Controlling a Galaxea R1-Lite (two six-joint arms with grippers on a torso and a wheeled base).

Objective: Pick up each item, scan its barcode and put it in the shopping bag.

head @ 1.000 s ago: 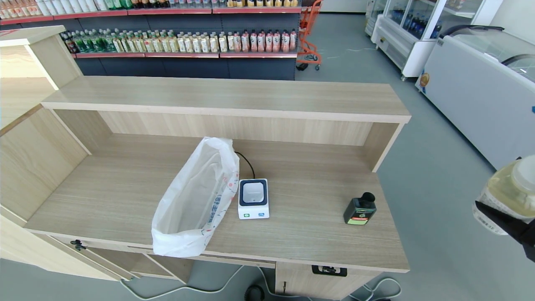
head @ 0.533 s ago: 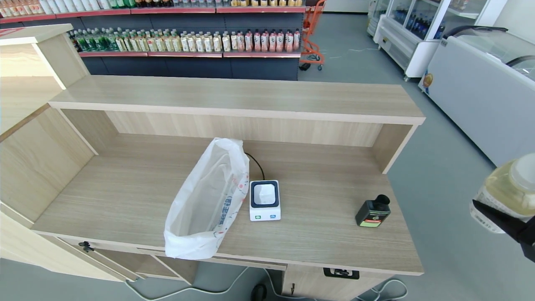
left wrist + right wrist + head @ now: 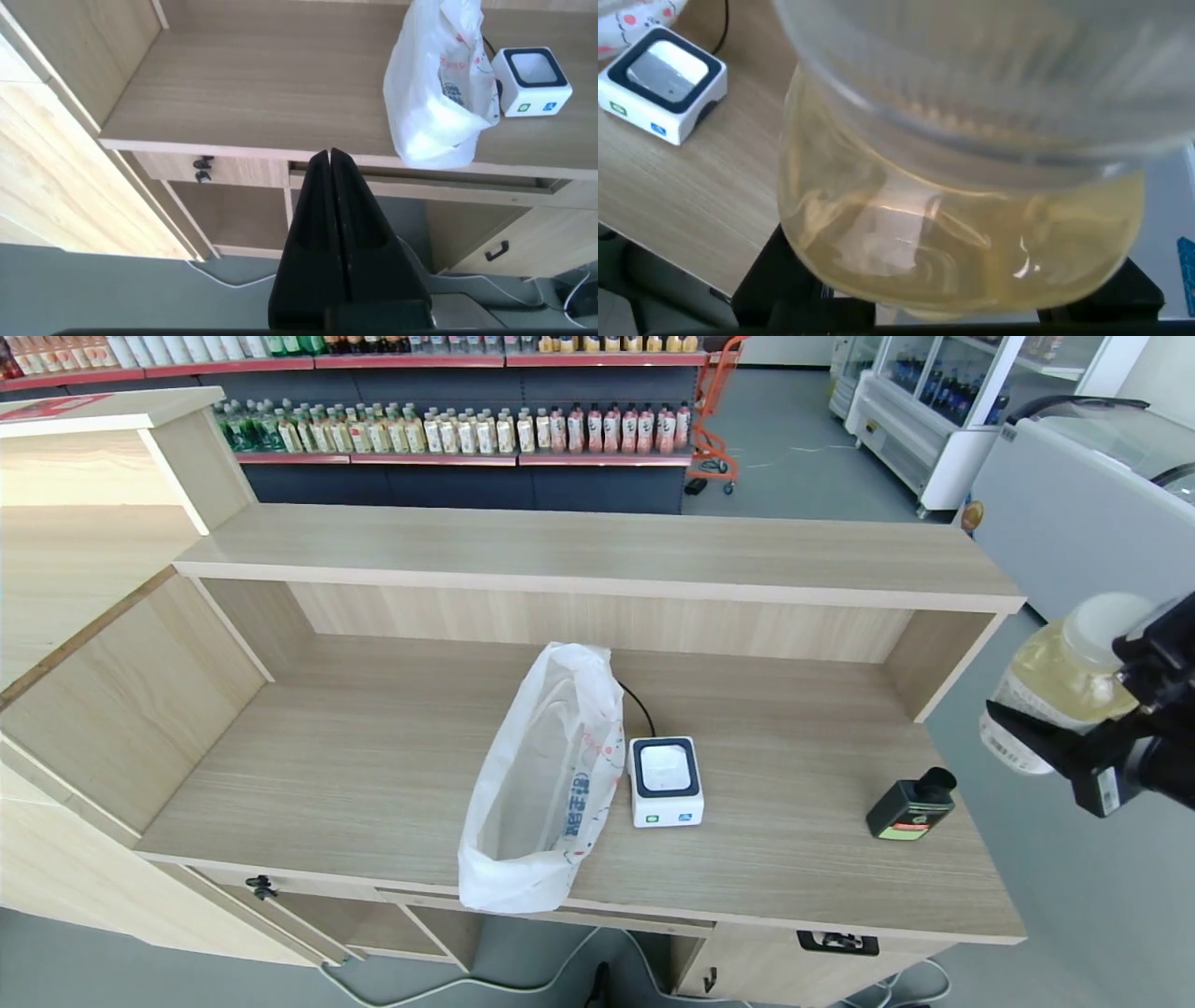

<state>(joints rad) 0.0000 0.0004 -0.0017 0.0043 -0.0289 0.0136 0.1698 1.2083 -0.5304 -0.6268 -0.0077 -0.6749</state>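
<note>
Right gripper (image 3: 1074,698) grasps one pale bottle (image 3: 1046,670), left gripper (image 3: 329,157) clenched; counter (image 3: 794,863) holds one dark bottle (image 3: 910,805), one scanner (image 3: 666,780), one bag (image 3: 546,793).

Bag (image 3: 546,798) beside scanner (image 3: 666,780); dark bottle (image 3: 910,805) on counter (image 3: 373,756); yellow bottle (image 3: 1055,677) aloft.

White shopping bag (image 3: 586,784), pale yellow bottle (image 3: 1050,677), white-and-black scanner (image 3: 665,782), light woodgrain counter (image 3: 373,747).

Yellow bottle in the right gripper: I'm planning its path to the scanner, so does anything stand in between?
Only the small dark bottle, standing on the counter near its right edge, roughly between the yellow bottle and the scanner. It is low, so a raised path would likely clear it.
</note>
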